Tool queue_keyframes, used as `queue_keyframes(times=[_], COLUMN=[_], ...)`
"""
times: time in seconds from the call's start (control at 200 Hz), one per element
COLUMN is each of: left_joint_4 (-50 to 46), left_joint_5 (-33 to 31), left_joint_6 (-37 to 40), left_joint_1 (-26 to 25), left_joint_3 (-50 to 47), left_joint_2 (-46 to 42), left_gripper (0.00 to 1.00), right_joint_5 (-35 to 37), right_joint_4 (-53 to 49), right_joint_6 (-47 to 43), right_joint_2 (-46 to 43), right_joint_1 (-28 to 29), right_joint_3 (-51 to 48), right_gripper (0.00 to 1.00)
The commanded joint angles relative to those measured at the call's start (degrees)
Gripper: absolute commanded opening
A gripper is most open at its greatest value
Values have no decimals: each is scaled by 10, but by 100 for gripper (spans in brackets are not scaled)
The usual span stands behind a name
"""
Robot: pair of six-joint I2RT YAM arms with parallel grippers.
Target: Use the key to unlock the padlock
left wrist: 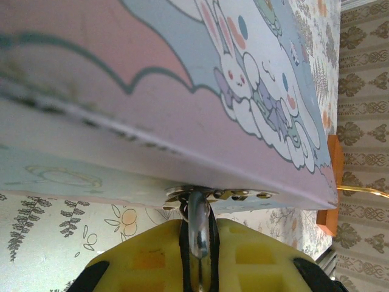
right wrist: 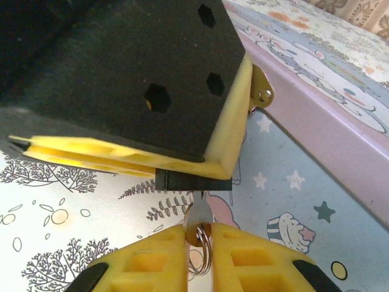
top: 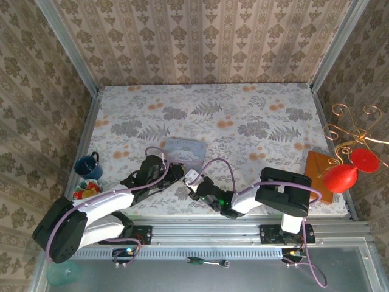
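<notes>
Left wrist view: cannot see the body of the padlock (left wrist: 198, 226), only its metal shackle, squeezed between the yellow pads (left wrist: 255, 258) of the left gripper (left wrist: 197, 243) at 6 o'clock and reaching up to the hasp (left wrist: 225, 194) on the pastel tin (left wrist: 182, 91). Cannot tell whether threaded through it. From the right wrist, likewise mostly hidden: just a black sliver at 12 o'clock of the key (right wrist: 198, 217), tucked under the other gripper's black-and-yellow finger. Cannot judge how deep the blade sits. Key's head between the still parted pads of the right gripper (right wrist: 197, 234), key ring (right wrist: 203, 258) half cut off at 6 o'clock. From above: left arm (top: 103, 204) stretched in from 7 o'clock, right arm (top: 276, 191) folded, reaching in from 4 o'clock, both wrists meeting at 6 o'clock of the tin, at its near edge.
</notes>
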Motion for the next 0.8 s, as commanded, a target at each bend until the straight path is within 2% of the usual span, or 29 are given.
queue_keyframes(times=[0.0,0.31,0.535,0.795], left_joint_4=[15,19,11,-5], left_joint_5=[1,7,4,3], left_joint_6=[3,8,17,30], left_joint_1=[-4,-4,-4,-3], left_joint_3=[11,23,31,45], left_joint_2=[-1,24,44,57], left_gripper=[8,8,8,8], right_joint_5=[7,-19,-148,-224], right_joint_4=[-6,-6,-16,33], right_joint_6=[35,108,201,313], right_joint_2=[-7,-11,-31,-10], right_joint_1=[-6,-10,-41,-64], right_joint_3=[21,24,23,19], right_gripper=[17,16,16,16])
